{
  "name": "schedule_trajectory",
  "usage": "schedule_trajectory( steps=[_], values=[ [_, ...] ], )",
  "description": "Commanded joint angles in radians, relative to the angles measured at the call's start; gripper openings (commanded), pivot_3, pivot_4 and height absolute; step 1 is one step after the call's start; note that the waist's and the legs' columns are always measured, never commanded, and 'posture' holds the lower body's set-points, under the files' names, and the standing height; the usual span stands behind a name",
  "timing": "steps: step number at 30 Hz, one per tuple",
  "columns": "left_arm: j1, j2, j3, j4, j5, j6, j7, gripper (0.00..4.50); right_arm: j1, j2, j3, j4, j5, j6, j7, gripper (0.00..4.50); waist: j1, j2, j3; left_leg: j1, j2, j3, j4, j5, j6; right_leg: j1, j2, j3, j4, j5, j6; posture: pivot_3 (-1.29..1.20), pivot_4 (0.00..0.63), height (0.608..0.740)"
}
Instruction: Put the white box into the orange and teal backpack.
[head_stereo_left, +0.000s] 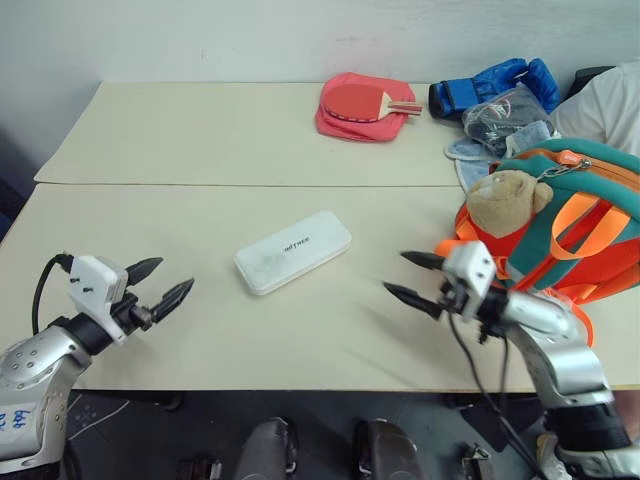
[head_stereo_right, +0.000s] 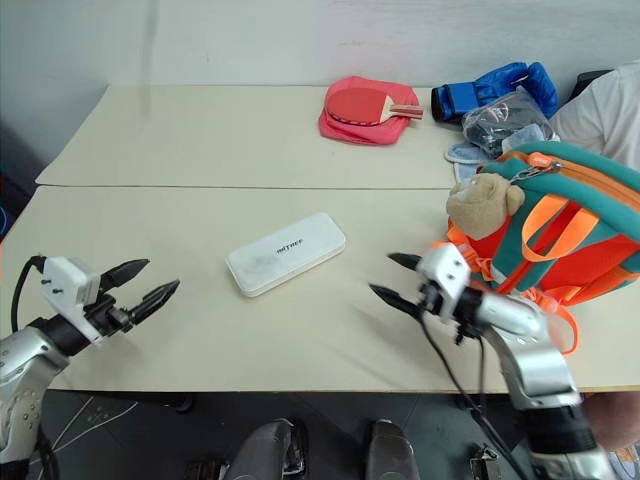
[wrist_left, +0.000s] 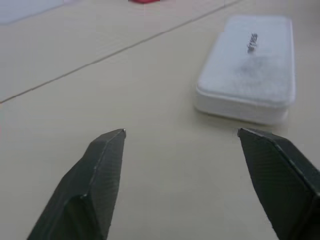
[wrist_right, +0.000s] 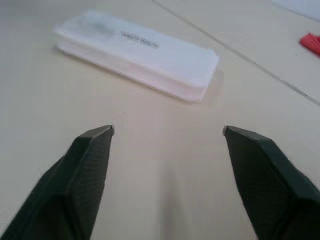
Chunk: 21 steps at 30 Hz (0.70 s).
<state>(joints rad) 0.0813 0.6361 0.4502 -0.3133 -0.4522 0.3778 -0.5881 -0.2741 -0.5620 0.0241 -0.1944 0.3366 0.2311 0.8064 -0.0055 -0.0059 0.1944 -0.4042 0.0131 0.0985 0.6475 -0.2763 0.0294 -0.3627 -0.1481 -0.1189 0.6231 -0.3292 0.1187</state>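
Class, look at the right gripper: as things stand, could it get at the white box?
Probably yes: the right gripper is open and points at the white box, with only bare table between them.

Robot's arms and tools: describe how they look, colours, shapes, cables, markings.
Both arms are silver-grey metal with rounded casings. Each ends in a white boxy block carrying the tool. The left tool and right tool each have two black tapered fingers with pointed tips; close up the fingers show a fine textured surface. A black cable loops at the left wrist, another hangs below the right. Blue handwriting marks the left forearm.
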Motion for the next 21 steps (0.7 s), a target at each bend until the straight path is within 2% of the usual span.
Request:
schedule_trajectory(
  steps=[1, 4, 7, 9, 13, 21],
  values=[
    [-0.012, -0.023, -0.028, -0.074, 0.032, 0.111, 0.129, 2.42, -0.101, 0.081, 0.051, 0.007, -0.142, 0.078, -0.207, 2.19, 0.001, 0.000, 0.000, 0.000, 0.000, 0.000, 0.000, 0.000, 0.000, 0.000, 0.000, 0.000, 0.002, 0.000, 0.000, 0.00, 0.150, 0.740],
    [-0.005, -0.052, -0.073, -0.088, 0.092, 0.143, 0.210, 1.47, -0.179, 0.173, 0.093, 0.089, -0.256, 0.115, -0.361, 1.14, 0.003, -0.001, -0.001, -0.001, -0.001, 0.002, 0.000, 0.001, 0.003, -0.001, 0.001, 0.001, 0.002, 0.000, 0.000, 0.00, 0.150, 0.740],
    [-0.002, -0.100, -0.104, -0.106, 0.118, 0.165, 0.267, 0.51, -0.236, 0.250, 0.127, 0.176, -0.311, 0.136, -0.430, 0.10, 0.002, -0.001, -0.001, -0.003, -0.001, 0.005, 0.000, 0.002, 0.005, -0.004, 0.002, 0.001, 0.003, 0.000, 0.000, 0.00, 0.150, 0.740],
    [-0.017, -0.154, -0.114, -0.125, 0.096, 0.195, 0.302, 0.01, -0.275, 0.304, 0.153, 0.255, -0.322, 0.140, -0.442, 0.00, -0.001, -0.001, -0.001, -0.003, -0.001, 0.008, 0.000, 0.003, 0.005, -0.006, 0.002, 0.002, 0.005, 0.000, 0.000, 0.00, 0.150, 0.740],
    [-0.054, -0.222, -0.167, -0.165, 0.110, 0.244, 0.365, 0.01, -0.360, 0.374, 0.172, 0.416, -0.369, 0.091, -0.488, 0.00, -0.008, -0.002, -0.001, -0.003, 0.000, 0.010, 0.000, 0.003, 0.005, -0.009, 0.003, 0.002, 0.007, 0.000, 0.000, 0.00, 0.150, 0.740],
    [-0.102, -0.241, -0.236, -0.219, 0.141, 0.354, 0.429, 0.01, -0.433, 0.402, 0.170, 0.603, -0.399, -0.006, -0.489, 0.00, -0.026, -0.002, -0.001, -0.003, 0.000, 0.014, -0.001, 0.003, 0.006, -0.011, 0.008, 0.006, 0.008, 0.000, 0.000, 0.00, 0.150, 0.740]
  ],
)
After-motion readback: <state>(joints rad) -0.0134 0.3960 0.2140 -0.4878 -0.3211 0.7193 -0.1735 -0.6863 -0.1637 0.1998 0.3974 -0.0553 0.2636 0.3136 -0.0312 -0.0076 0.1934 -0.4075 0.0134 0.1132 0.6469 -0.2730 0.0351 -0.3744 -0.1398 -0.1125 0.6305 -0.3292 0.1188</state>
